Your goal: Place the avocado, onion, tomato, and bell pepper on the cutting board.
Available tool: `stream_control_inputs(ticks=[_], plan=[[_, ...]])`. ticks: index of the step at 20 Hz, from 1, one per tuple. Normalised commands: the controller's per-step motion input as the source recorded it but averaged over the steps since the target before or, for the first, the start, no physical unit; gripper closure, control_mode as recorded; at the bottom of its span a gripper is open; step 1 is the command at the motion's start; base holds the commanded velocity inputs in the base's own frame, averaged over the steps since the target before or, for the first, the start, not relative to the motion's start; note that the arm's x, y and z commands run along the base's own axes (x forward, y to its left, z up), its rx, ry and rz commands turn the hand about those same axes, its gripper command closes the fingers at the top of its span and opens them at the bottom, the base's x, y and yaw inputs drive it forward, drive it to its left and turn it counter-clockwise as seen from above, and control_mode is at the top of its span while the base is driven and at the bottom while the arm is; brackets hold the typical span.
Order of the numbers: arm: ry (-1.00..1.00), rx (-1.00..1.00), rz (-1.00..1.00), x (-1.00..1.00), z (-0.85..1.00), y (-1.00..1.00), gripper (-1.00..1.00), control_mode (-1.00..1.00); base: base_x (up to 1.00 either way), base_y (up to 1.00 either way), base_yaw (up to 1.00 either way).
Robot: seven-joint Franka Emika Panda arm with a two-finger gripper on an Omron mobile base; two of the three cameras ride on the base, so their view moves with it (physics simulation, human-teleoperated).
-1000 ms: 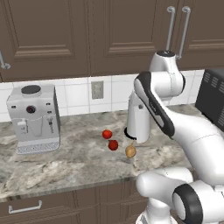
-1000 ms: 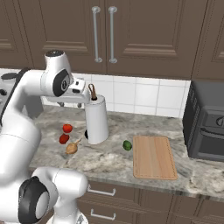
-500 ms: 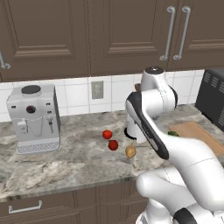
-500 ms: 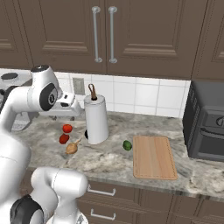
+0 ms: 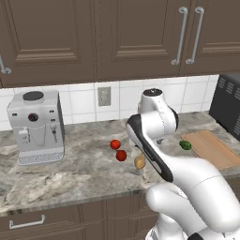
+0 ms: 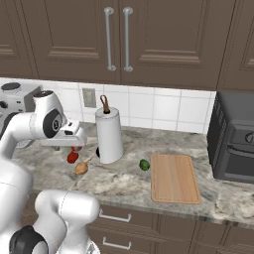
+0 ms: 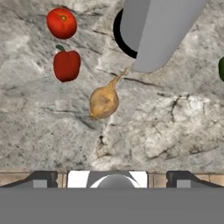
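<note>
I find the cutting board point(image 6: 174, 177) bare at the tabletop's right end, the avocado point(image 6: 144, 164) just beside its left edge. The onion point(image 7: 104, 100) lies below my end effector point(image 7: 112, 177), jaws wide and empty. I judge approach underway; descent over the onion comes next.

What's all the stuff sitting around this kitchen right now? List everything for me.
tomato: 1, red, counter, left of the paper towel roll
bell pepper: 1, red, beside the tomato
onion: 1, tan, counter, near the pepper
avocado: 1, dark green, just left of the cutting board
cutting board: 1, light wood, bare
paper towel roll: 1, white, upright
coffee machine: 1, grey, far left
toaster oven: 1, black, far right
robot arm: 1, white, pincer above the onion
</note>
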Motion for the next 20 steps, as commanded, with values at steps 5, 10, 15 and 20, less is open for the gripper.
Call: stream_control_inputs(ticks=[5,10,15,20], plan=[[-0.01,-0.02,0.00,0.06,-0.38,0.20,-1.00,-1.00,0.00,0.00,0.00],[-0.01,0.00,-0.01,0.27,-0.33,0.02,-1.00,-1.00,0.00,0.00,0.00],[0.00,0.00,-0.01,0.34,-0.37,0.01,-1.00,-1.00,0.00,0.00,0.00],[0.04,0.00,-0.01,0.38,-0.37,0.01,-1.00,-1.00,0.00,0.00,0.00]])
